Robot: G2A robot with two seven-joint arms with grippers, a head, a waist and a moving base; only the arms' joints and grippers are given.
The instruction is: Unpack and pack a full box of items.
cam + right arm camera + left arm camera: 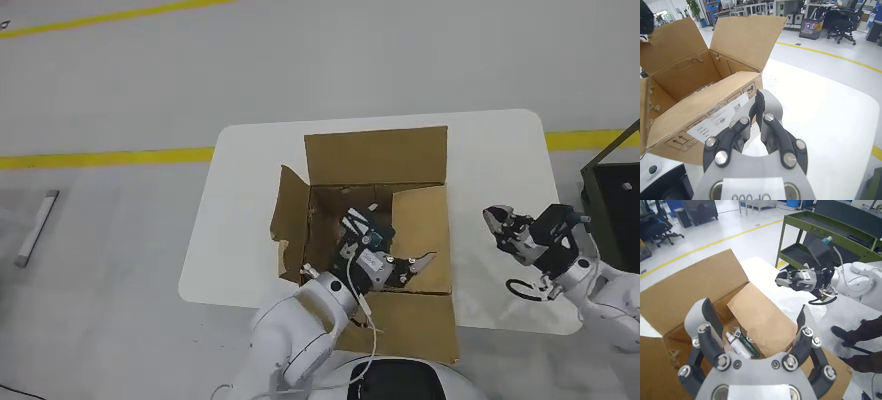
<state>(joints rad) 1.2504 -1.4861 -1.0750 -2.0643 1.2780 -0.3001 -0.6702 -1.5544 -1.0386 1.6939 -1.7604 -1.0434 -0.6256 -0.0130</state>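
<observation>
The open cardboard box stands in the middle of the white table with its flaps spread out. My left gripper hangs open just above the box's inside, nearer the robot's side. Between its fingers I look down on a white tube and a green-handled tool lying at the bottom of the box. My right gripper is shut and holds nothing. It hovers over bare table to the right of the box, fingertips pressed together, and appears as the right gripper.
A green metal cart stands beyond the table's right edge, also the cart. One side flap leans inward over part of the box opening. Bare table lies to the right of the box. Clear wrapping shows inside.
</observation>
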